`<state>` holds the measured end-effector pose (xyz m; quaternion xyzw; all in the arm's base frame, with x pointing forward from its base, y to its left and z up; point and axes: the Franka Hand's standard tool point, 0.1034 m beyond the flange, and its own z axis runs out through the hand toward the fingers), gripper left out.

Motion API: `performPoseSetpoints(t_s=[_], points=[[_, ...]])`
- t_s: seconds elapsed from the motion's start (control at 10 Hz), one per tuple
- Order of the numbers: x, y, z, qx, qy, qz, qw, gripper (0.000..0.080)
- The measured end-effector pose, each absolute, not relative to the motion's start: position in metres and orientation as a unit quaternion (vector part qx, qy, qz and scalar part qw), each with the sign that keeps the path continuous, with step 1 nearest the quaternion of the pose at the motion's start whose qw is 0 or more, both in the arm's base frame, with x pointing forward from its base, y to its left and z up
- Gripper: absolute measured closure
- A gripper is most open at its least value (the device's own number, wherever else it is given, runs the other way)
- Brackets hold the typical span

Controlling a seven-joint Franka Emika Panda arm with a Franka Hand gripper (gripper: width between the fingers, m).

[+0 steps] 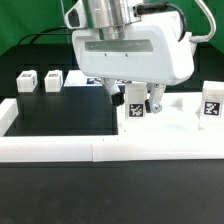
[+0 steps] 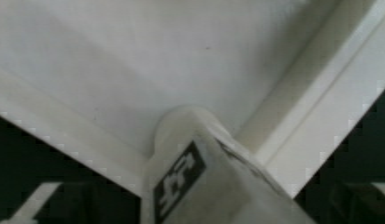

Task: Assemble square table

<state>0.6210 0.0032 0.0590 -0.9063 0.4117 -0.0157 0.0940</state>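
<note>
My gripper (image 1: 142, 106) hangs below the wide white hand and is open around a small white leg post (image 1: 135, 111) with a black-white tag, which is roughly upright. In the wrist view this leg post (image 2: 210, 172) fills the lower middle, its tag facing the camera. Beneath it is the white square tabletop (image 2: 136, 70) with a raised rim. In the exterior view the tabletop (image 1: 180, 124) lies at the right, inside the wall's corner. Another tagged leg post (image 1: 211, 106) stands at the far right. Two more leg posts (image 1: 27, 80) (image 1: 52, 79) lie at the back left.
The long low white border wall (image 1: 90, 150) runs along the front and turns back at the exterior view's left (image 1: 8, 116). A black mat (image 1: 65, 112) covers the area inside it. Dark cables lie behind the arm.
</note>
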Motion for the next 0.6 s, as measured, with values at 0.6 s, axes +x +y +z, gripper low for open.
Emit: performPoseSetpoints(t_s=[0.6], points=[[0.6283,0.0081,0.0657,-0.991,0.111,-0.04,0.059,0.0151]])
